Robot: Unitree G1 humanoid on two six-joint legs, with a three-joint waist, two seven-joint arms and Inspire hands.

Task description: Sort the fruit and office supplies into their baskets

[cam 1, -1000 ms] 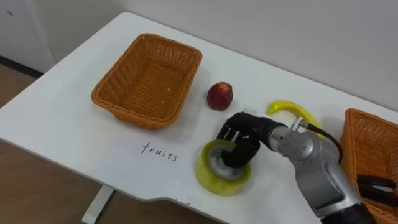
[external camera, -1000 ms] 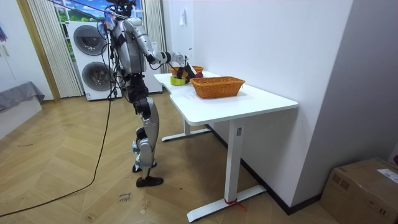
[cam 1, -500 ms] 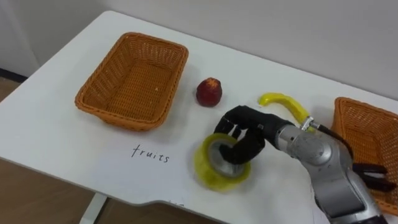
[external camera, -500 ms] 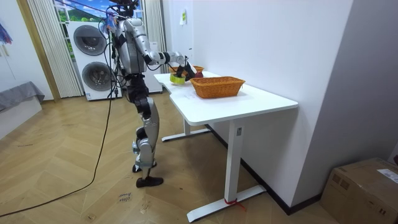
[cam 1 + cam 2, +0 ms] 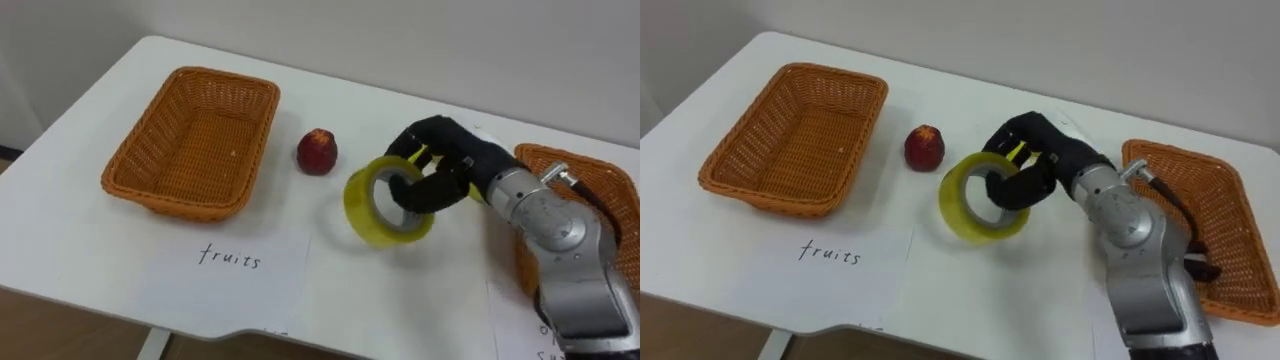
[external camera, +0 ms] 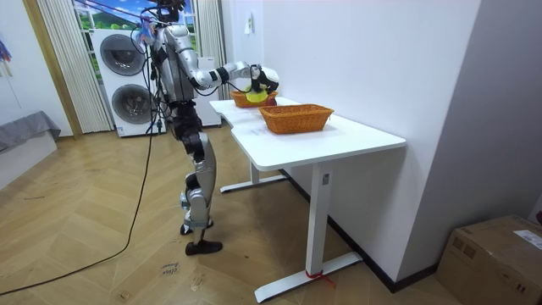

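I am clenching my right hand [image 5: 447, 168] through the core of the tape [image 5: 366, 220], holding it above the table [image 5: 400, 300] at frame centre, ready for carrying to the basket [image 5: 1230, 210] at the right edge

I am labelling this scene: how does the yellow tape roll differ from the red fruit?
The tape roll is a yellow hollow ring; the red fruit is solid and round. The tape roll is held above the table, tilted, in the right hand; the red fruit rests on the table, untouched. Both are between the left basket and the right basket.
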